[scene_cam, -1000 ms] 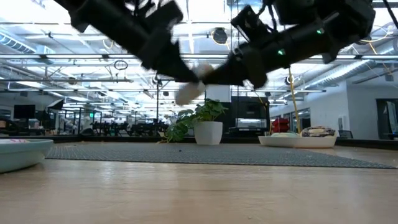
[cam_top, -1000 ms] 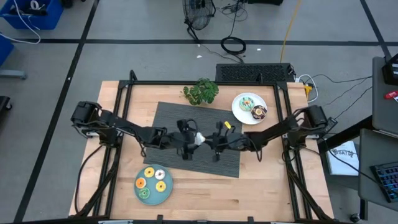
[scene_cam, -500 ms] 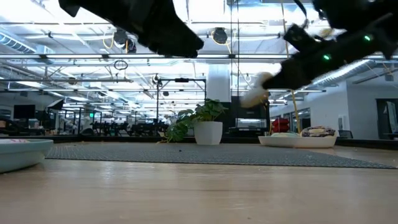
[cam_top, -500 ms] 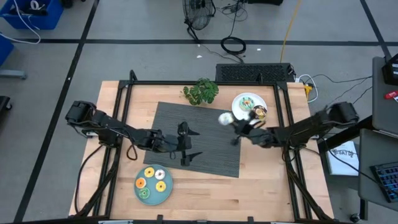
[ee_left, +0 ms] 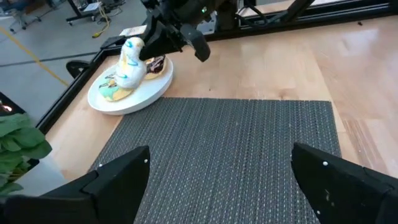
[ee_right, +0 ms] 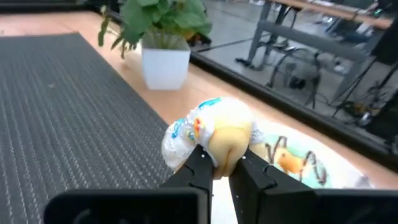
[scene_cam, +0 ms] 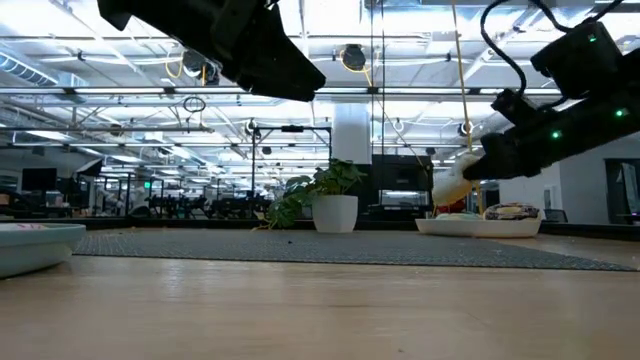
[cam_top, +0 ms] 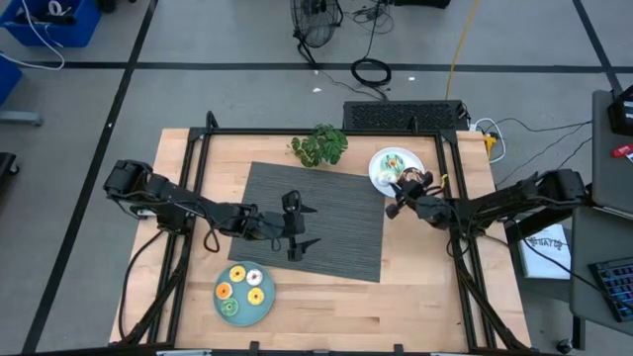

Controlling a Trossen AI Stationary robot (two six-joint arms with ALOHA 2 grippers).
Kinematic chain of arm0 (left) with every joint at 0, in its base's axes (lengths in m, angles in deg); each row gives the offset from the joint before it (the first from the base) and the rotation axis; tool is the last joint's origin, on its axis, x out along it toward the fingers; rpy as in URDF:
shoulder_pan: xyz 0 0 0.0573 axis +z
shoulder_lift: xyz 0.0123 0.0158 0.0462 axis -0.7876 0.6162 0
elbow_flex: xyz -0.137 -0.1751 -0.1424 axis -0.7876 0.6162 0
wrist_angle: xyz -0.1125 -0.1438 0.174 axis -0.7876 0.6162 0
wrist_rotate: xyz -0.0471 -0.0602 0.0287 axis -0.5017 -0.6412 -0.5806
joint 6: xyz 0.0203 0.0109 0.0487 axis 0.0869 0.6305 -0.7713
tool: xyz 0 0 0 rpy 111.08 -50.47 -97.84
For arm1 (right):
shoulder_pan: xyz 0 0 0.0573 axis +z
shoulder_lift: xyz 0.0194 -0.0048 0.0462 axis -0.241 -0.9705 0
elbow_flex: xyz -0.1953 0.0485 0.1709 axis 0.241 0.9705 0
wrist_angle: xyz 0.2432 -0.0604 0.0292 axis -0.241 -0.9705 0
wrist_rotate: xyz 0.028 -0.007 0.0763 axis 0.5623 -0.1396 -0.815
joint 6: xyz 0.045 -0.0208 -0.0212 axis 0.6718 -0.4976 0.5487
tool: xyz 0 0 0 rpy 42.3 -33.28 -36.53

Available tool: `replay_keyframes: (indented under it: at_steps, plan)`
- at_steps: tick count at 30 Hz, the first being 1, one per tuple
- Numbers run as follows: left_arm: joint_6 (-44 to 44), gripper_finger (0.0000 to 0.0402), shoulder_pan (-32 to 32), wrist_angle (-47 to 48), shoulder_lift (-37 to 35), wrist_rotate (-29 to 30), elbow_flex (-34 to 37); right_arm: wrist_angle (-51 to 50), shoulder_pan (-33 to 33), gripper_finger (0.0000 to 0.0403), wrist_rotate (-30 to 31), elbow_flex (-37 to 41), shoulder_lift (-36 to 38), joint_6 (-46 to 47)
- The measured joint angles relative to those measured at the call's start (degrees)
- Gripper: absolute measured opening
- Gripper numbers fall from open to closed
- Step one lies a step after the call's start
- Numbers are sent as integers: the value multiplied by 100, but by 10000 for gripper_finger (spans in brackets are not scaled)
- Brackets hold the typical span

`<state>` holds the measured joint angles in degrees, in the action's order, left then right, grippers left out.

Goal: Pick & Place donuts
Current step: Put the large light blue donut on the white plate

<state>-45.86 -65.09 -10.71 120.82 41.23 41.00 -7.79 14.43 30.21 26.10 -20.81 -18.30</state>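
Observation:
A white-iced donut (ee_right: 211,134) hangs over the near rim of the white plate (cam_top: 377,170) at the table's far right, with my right gripper (ee_right: 221,169) shut on it. On that plate lie a green-iced donut (cam_top: 393,161) and a brown one (cam_top: 414,180). The teal plate (cam_top: 268,311) at the near left holds several donuts (cam_top: 237,274). My left gripper (ee_left: 217,180) hovers wide open above the dark mat (cam_top: 346,237), nothing between its fingers. My right gripper pinches the donut's ring at its upper edge between its two fingers. The fingers come nearly level from the table's right side. The donut hangs on edge beyond and below the fingertips, white icing turned away from the wrist, lifted clear over the white plate (ee_left: 134,99).
A potted plant (cam_top: 318,145) stands at the mat's far edge, left of the white plate. A black frame rail (cam_top: 465,213) runs along the table's right side. Bare wood lies near the front edge, right of the teal plate.
My right gripper has carried the white donut from the mat's middle, where it met my left gripper, toward the table's right edge to the white plate, rolling as it went and sinking a little. My left gripper stays over the mat.

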Motion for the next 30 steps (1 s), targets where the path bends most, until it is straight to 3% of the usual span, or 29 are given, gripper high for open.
replay_keyframes:
  at_steps: [12, 24, 30]
  plan:
    - [26, 371, 9, 47, 0, -4, 0, -318, -357, 42, -182, 7, -185, 127]
    - [11, 366, 9, 47, 2, -6, 2, -330, -692, 218, -392, 5, -185, 318]
    - [9, 370, 9, 50, 4, -6, 2, -335, -711, 257, -458, 5, -185, 332]
